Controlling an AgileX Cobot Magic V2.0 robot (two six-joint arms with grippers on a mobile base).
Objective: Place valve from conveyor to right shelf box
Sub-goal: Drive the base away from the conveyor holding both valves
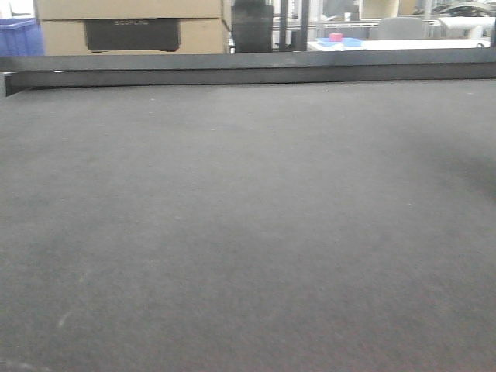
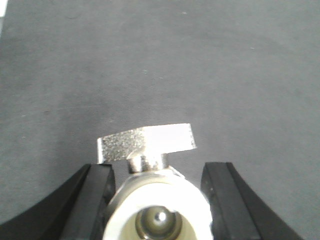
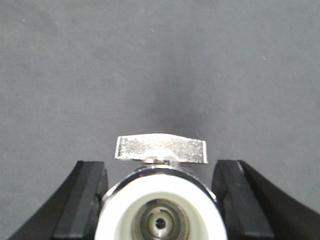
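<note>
The dark grey conveyor belt [image 1: 248,225] fills the front view, edged at the back by a black rail [image 1: 248,71]; no valve or gripper shows there. In the left wrist view my left gripper [image 2: 157,175] is shut on a silvery valve [image 2: 150,141]. Its white ring faces the camera and its lever points away, above the belt [image 2: 160,60]. In the right wrist view my right gripper [image 3: 160,172] is shut on a second, similar valve [image 3: 161,149], held the same way over the belt [image 3: 160,60]. Black fingers [image 2: 95,195] [image 3: 85,195] flank each valve body.
Beyond the rail stand a cardboard box [image 1: 132,27], a blue bin [image 1: 17,35] at the far left, and a white table with a blue tray holding a red object [image 1: 339,40]. No shelf box is in view.
</note>
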